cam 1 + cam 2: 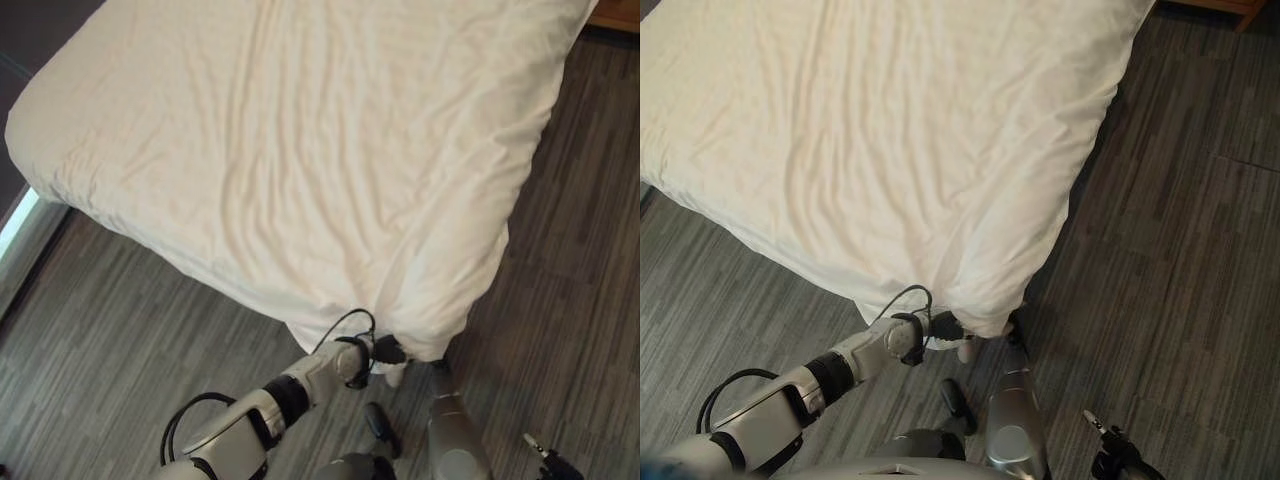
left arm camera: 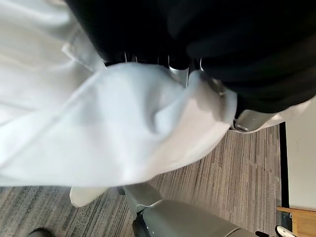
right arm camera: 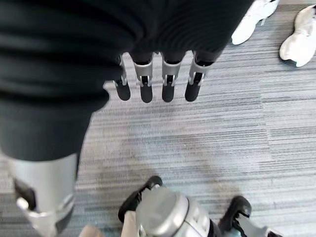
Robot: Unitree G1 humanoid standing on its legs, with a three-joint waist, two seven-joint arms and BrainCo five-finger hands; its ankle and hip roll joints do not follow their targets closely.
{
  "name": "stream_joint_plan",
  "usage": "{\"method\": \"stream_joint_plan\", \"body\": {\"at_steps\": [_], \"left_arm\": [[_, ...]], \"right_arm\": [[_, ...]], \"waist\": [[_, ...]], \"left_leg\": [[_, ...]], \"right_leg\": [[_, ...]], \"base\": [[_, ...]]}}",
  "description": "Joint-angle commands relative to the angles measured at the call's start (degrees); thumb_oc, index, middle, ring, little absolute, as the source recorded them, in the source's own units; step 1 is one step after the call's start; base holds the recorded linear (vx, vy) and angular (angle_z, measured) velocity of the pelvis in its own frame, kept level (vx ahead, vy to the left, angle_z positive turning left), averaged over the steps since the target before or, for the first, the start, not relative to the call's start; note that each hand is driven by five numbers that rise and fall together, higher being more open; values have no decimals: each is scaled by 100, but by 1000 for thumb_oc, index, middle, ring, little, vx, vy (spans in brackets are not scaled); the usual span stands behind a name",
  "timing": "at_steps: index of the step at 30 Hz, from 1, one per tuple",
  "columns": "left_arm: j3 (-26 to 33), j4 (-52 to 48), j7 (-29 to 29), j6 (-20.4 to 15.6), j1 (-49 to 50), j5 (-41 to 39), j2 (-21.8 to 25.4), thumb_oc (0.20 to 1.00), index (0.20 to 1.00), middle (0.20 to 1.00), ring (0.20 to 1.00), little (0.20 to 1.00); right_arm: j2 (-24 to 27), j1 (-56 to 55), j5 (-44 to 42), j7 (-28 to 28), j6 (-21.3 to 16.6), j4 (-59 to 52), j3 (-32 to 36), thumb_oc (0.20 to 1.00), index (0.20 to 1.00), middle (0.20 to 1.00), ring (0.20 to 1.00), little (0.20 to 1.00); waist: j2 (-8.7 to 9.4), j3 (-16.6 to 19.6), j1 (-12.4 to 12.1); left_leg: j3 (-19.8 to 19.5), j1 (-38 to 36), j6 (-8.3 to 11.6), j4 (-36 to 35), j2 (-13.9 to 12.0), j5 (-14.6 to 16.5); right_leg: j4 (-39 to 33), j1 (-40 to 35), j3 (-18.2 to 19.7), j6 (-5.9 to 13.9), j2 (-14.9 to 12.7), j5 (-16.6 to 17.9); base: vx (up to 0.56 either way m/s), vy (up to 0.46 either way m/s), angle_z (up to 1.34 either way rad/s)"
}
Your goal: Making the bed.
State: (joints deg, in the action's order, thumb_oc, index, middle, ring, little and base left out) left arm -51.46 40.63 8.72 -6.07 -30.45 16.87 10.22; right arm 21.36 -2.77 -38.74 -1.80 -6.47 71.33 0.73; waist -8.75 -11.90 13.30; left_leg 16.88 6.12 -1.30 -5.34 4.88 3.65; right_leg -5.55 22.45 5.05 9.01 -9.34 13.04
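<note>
left hand (image 1: 945, 325): sat at the near corner of the bed, right against the hanging edge of the white duvet (image 1: 300, 150).
left fingers (image 2: 178, 69): mostly buried behind a bunched fold of the white cloth in the left wrist view, so whether they were curled on it or straight could not be told.
right hand (image 3: 148, 54): hung over the floor (image 3: 207, 138), palm down and clear of the bed.
right fingers (image 3: 169, 85): straight, side by side, relaxed, with nothing in them.
duvet: lay spread over the whole bed top, lightly creased, its near corner drooping towards the floor just above the left hand; the fold of it covered that hand's fingers.
bed (image 1: 250, 290): ran away from the robot on a slant, with its near corner closest.
floor: grey striped carpet on the near sides of the bed.
white shoes (image 3: 276, 29): a person's pair, on the floor beyond the right fingers.
containers: none seen.
writing: none legible.
</note>
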Motion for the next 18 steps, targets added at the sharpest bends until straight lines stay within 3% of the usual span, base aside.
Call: {"method": "stream_joint_plan", "body": {"at_steps": [1, 6, 7, 8, 12, 15, 16, 17, 18], "left_arm": [[107, 333, -108, -105, -263, -828, -638, 200, 200, 200, 200, 200], [289, -312, 50, -141, -151, -1533, -270, 200, 200, 200, 200, 200], [374, -503, 40, -138, -125, -1629, -138, 871, 871, 871, 871, 871], [552, -964, 105, -176, -41, -1872, 222, 1000, 1000, 1000, 1000, 1000], [787, -2149, 716, -155, 169, -2939, 1316, 1000, 1000, 1000, 1000, 1000], [955, -3243, 1145, -68, 312, -3620, 2672, 1000, 1000, 1000, 1000, 1000], [960, -3251, 1146, -62, 317, -3621, 2679, 1000, 1000, 1000, 1000, 1000], [1110, -3852, 1411, -49, 412, -3917, 3580, 1000, 1000, 1000, 1000, 1000], [1181, -3970, 1456, -72, 393, -4016, 3893, 1000, 1000, 1000, 1000, 1000]], "right_arm": [[207, 114, -76, 41, -28, 84, -81, 1000, 1000, 1000, 1000, 1000], [237, 268, -142, -14, -69, -212, -180, 1000, 1000, 1000, 1000, 1000], [219, 293, -174, -11, -88, -256, -179, 1000, 1000, 1000, 1000, 1000], [234, 302, -192, -50, -87, -287, -126, 1000, 1000, 1000, 1000, 1000], [442, 258, 106, -205, 21, -187, 1, 1000, 1000, 1000, 1000, 1000], [671, 222, 326, -389, 148, 118, 163, 1000, 1000, 1000, 1000, 1000], [669, 225, 326, -390, 148, 120, 159, 1000, 1000, 1000, 1000, 1000], [778, 192, 430, -503, 218, 361, 298, 1000, 1000, 1000, 1000, 1000], [821, 182, 433, -541, 234, 443, 357, 1000, 1000, 1000, 1000, 1000]], "waist": [[-126, -102, 233], [-95, -21, 165], [-100, -3, 128], [-123, 32, 71], [-254, 143, 9], [-354, 246, -67], [-351, 242, -61], [-423, 312, -126], [-448, 338, -151]], "left_leg": [[-205, 490, 350, 34, -5, -629], [-89, 334, 332, 34, -64, -597], [-89, 298, 332, 34, -70, -594], [-121, 212, 330, 34, -81, -585], [-174, 15, 345, 34, -83, -555], [-250, -115, 366, 34, -75, -548], [-252, -118, 366, 34, -75, -548], [-312, -174, 381, 34, -69, -555], [-349, -197, 384, 34, -67, -559]], "right_leg": [[55, -559, -195, 124, 258, -55], [55, -683, -253, 140, 351, -98], [55, -729, -287, 135, 353, -114], [74, -824, -341, 119, 348, -160], [89, -1057, -432, 72, 332, -248], [81, -1227, -519, 32, 334, -287], [81, -1231, -521, 32, 333, -288], [73, -1301, -525, 14, 325, -312], [75, -1332, -513, 7, 318, -320]], "base": [[3, -10, 6], [9, -21, -5], [30, -48, -18], [36, -40, -21], [60, -3, -1], [57, -10, 5], [44, -13, 14], [34, -9, 21], [46, -19, 20]]}}
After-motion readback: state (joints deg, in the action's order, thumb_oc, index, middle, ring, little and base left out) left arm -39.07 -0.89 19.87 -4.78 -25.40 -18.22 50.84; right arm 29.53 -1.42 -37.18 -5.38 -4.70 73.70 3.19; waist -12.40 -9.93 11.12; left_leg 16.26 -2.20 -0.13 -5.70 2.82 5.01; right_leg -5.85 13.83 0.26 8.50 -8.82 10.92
